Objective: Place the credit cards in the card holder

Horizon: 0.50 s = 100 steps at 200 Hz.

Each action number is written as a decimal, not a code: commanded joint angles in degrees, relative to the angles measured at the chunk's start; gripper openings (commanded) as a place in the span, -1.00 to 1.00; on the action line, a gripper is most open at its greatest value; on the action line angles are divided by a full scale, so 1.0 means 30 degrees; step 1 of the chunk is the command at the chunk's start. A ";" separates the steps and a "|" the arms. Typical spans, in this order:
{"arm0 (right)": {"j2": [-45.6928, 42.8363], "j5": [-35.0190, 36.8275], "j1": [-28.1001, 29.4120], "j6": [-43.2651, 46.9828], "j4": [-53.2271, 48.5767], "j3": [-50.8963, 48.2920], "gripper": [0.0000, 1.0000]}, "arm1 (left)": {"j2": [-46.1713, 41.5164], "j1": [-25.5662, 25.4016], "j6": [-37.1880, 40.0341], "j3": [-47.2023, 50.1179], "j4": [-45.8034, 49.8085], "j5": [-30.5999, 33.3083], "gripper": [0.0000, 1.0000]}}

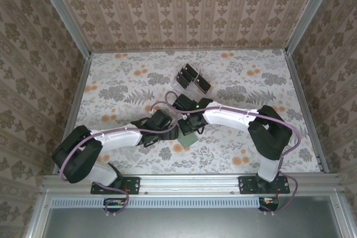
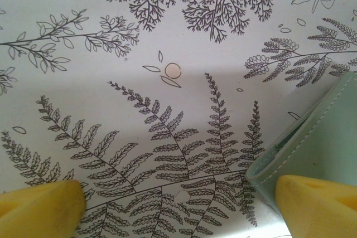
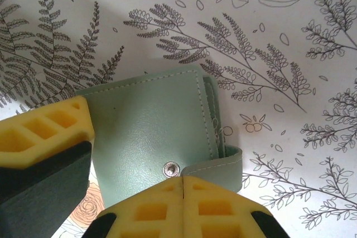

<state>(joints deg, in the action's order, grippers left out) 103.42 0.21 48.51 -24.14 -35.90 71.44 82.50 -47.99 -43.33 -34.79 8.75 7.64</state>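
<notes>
Yellow fingertips of the right gripper sit at the bottom edge of the right wrist view, pressed together with only a thin seam between them. The end of a strap meets their tips, and whether it is nipped between them cannot be told. The strap belongs to the card holder, a flat grey-green stitched sleeve lying on the fern-print tablecloth. A metal snap stud lies just above the fingertips, its face too small to read. A second yellow finger on a dark body covers the holder's left edge and is cut off by the frame. In the left wrist view the left gripper stands wide open with nothing between its tips. Its right-hand tip overlaps one corner of the holder, the rest of which runs out of frame. From above, both arms converge on the card holder at mid-table and hide most of it. The credit cards stand as dark slabs in a clear rack farther back, well apart from the holder. Any print on them is too small to make out.
</notes>
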 commanded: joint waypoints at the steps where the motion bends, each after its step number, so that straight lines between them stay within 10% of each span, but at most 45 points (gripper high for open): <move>1: -0.0173 -0.0688 -0.0071 0.0005 0.0218 -0.0345 -1.00 | 0.1471 0.0143 -0.0067 0.0706 -0.0795 -0.0551 0.99; 100: 0.0430 -0.1212 -0.0086 -0.0195 0.0662 -0.0288 -1.00 | 0.1533 0.0145 -0.0120 0.0785 -0.0922 -0.0560 0.99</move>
<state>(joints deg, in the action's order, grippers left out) 103.48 -2.09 48.51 -24.16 -34.46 70.96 82.78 -47.99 -43.33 -34.81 8.69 7.77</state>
